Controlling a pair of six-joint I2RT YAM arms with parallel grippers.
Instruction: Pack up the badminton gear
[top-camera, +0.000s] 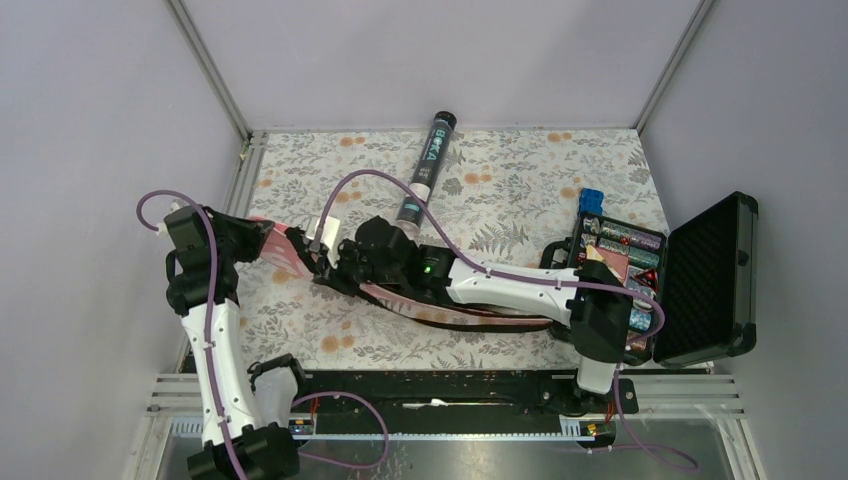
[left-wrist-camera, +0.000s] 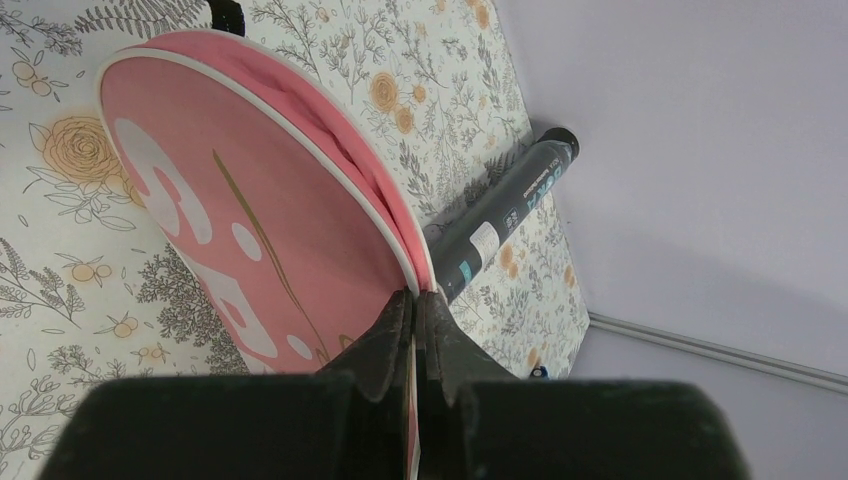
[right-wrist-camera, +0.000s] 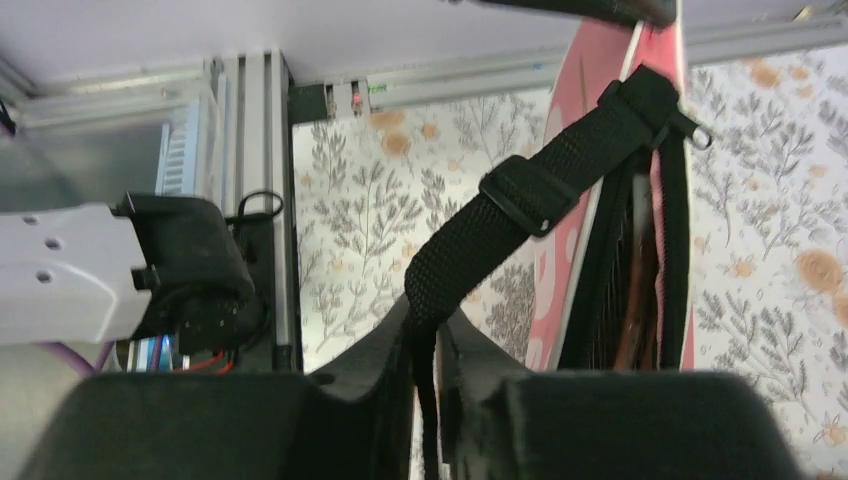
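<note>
The long pink "SPORT" bag (top-camera: 290, 248) lies across the table's left middle, largely under my arms. My left gripper (left-wrist-camera: 416, 300) is shut on the bag's white-piped rim, its pink face (left-wrist-camera: 250, 230) standing on edge in front of it. My right gripper (right-wrist-camera: 428, 325) is shut on the bag's black webbing strap (right-wrist-camera: 530, 190); the bag's open side (right-wrist-camera: 620, 250) with dark contents shows to its right. The black tube with teal print (top-camera: 428, 165) lies at the back middle and shows in the left wrist view (left-wrist-camera: 500, 215). Rackets and shuttlecocks are not clearly visible.
An open black case (top-camera: 715, 275) of patterned rolls sits at the right edge, with a small blue toy (top-camera: 591, 200) behind it. The metal rail (top-camera: 450, 385) runs along the near edge. The left arm's base (right-wrist-camera: 120, 270) shows in the right wrist view.
</note>
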